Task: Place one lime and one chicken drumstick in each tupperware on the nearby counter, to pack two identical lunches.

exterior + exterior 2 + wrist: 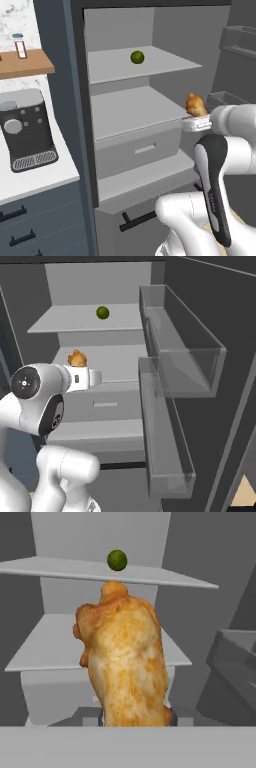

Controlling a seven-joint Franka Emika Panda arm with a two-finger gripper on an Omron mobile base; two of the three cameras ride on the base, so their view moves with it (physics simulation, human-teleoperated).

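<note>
The chicken drumstick (pixel 127 662) stands upright between the fingers of the gripper (pixel 134 716), its thick golden-brown body rising from the jaws and its narrower end pointing up, so it blocks most of the hand view. The jaws are spread wide around its lower part, which looks like a firm pinch, well suited to carrying a lumpy piece without letting it roll. From the left base view the drumstick (pixel 195 104) sits at the front edge of the fridge's middle shelf (pixel 130 110), clear of the surface as far as can be told, and the white arm reaches toward it from the lower right. One lime (pixel 137 57) rests on the top shelf (pixel 150 65), well apart from the gripper and untouched. Beneath the shelves is a closed drawer (pixel 140 150), and the open door's clear bins (pixel 185 351) stand to the right. On the counter (pixel 35 175) to the left sits a dark coffee machine (pixel 25 130). The held piece likely goes to a container on that counter next.
</note>
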